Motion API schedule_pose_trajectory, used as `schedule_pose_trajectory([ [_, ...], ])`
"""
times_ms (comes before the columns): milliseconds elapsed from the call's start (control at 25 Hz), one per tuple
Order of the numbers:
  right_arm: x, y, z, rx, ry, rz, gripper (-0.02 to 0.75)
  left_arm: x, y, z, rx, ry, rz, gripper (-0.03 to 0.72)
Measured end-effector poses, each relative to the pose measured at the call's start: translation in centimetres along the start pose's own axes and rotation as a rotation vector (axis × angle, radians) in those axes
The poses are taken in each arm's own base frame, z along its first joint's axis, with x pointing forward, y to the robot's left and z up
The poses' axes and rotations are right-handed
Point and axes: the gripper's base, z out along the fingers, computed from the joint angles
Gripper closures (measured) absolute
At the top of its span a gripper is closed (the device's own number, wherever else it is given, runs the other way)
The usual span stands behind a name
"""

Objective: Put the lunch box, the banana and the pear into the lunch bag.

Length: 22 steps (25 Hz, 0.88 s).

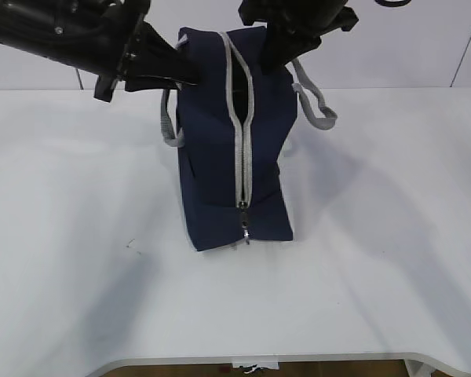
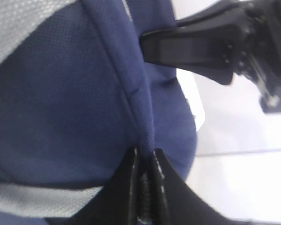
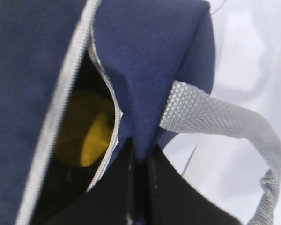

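Both grippers (image 2: 145, 161) (image 3: 139, 159) pinching lunch bag (image 1: 212, 157) fabric.

Lab: bare white table (image 1: 78, 236), blank wall (image 1: 424, 39)

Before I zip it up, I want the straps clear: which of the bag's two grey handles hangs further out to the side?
The right-hand handle of the lunch bag: it loops well out past the bag's side. The left handle hangs close against the fabric.

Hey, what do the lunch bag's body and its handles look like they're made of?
Lunch bag body: navy woven fabric, matte; a fine grid weave shows in both wrist views, probably synthetic. Handles: grey webbing with coarse ribbed weave, slightly shiny; looks like nylon or polypropylene, though the fibre can't be confirmed.
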Motion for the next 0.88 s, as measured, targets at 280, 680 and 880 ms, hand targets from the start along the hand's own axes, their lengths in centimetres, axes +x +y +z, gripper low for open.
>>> schedule_pose_trajectory([
  [280, 0.7, -0.6, 0.4, 0.053, 0.039, 0.000, 0.734, 0.3, 0.6, 2.7, 0.028, -0.002, -0.033, 0.676],
  [680, 0.8, -0.5, 0.0, 0.056, 0.030, 0.020, 0.395, 0.3, 0.5, 2.7, 0.041, -0.006, -0.041, 0.384],
  [880, 0.7, 0.2, -2.7, 0.057, -0.021, 0.010, 0.327, 0.6, 0.2, 2.0, 0.066, 0.048, -0.024, 0.342],
])
